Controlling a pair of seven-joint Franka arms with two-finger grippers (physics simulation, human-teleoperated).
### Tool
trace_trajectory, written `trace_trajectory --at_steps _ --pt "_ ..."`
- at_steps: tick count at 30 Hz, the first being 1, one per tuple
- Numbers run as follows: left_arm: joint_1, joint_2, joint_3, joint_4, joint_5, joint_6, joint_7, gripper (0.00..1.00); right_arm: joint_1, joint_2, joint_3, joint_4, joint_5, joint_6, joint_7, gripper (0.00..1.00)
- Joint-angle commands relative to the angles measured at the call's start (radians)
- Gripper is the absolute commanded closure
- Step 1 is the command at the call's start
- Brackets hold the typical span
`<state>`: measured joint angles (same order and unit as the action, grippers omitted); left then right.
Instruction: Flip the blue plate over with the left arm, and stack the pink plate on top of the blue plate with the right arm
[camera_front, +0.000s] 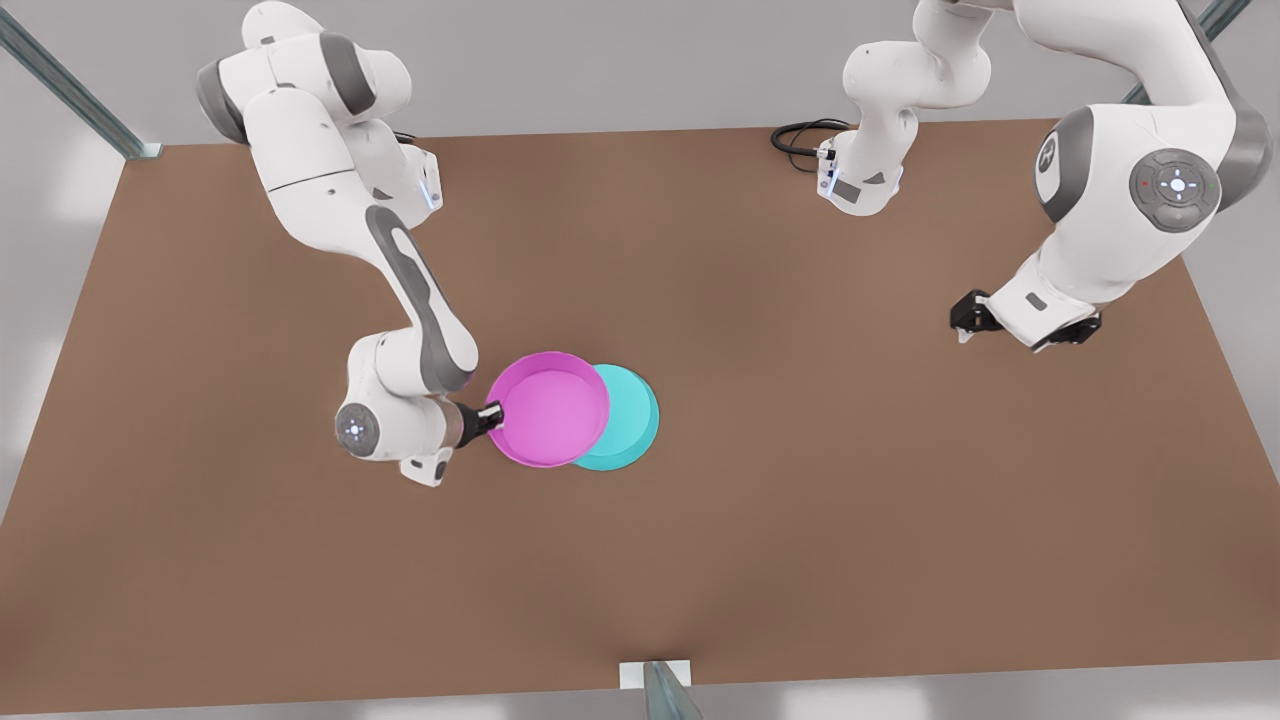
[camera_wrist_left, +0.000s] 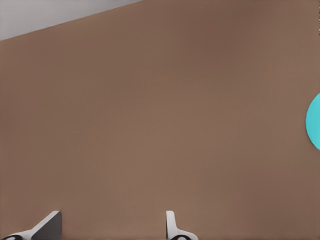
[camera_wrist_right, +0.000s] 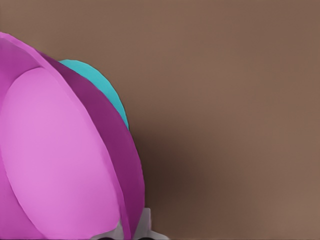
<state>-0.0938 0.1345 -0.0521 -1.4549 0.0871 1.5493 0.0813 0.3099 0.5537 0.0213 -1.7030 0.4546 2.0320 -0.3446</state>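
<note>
The pink plate (camera_front: 550, 408) hangs at the table's middle, inside facing up, covering the blue plate's side toward the front view's left. My right gripper (camera_front: 492, 418) is shut on its rim there, and the rim sits between the fingertips (camera_wrist_right: 144, 226) with the pink plate (camera_wrist_right: 60, 160) looming close. The blue plate (camera_front: 632, 415) lies flat on the table; whether the two plates touch I cannot tell. An edge of the blue plate (camera_wrist_right: 107, 92) peeks past the pink one. My left gripper (camera_front: 1020, 330) waits far off at the front view's right, open (camera_wrist_left: 110, 227), with the blue plate (camera_wrist_left: 315, 120) at the edge.
The brown table (camera_front: 800, 500) spreads wide around the plates. A black cable (camera_front: 800, 135) coils near the far arm base. Metal frame posts stand at the back left corner (camera_front: 70, 90) and at the front edge (camera_front: 660, 690).
</note>
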Motion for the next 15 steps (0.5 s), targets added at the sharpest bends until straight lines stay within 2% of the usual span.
trace_trajectory --at_steps 1,5,9,10,11,12,13,15 --pt "0.0 0.0 0.0 0.001 0.0 0.0 0.0 0.0 0.006 0.002 0.0 0.003 -0.007 0.001 0.004 0.79" --pt "0.0 -0.001 0.005 0.001 -0.023 0.0 -0.011 0.0 0.089 0.029 0.0 0.045 0.01 0.011 0.006 0.79" --pt "0.0 -0.004 0.014 0.001 -0.041 -0.002 -0.014 0.0 0.095 0.058 0.0 0.074 0.009 0.011 0.004 0.78" --pt "0.0 -0.003 0.014 0.001 -0.041 -0.002 -0.014 0.0 0.095 0.058 0.0 0.074 0.009 0.011 0.004 0.76" --pt "0.0 -0.003 0.014 0.001 -0.041 -0.002 -0.014 0.0 0.095 0.058 0.0 0.075 0.009 0.011 0.004 0.67" --pt "0.0 -0.001 0.014 0.001 -0.041 -0.002 -0.014 0.0 0.095 0.06 0.0 0.077 0.01 0.011 0.004 0.26" --pt "0.0 -0.001 0.011 0.001 -0.04 -0.002 -0.014 0.0 0.09 0.06 0.0 0.078 0.01 0.013 0.003 0.0" --pt "0.0 0.0 0.011 0.001 -0.04 -0.002 -0.015 0.0 0.09 0.058 0.0 0.078 0.01 0.013 0.003 0.0"
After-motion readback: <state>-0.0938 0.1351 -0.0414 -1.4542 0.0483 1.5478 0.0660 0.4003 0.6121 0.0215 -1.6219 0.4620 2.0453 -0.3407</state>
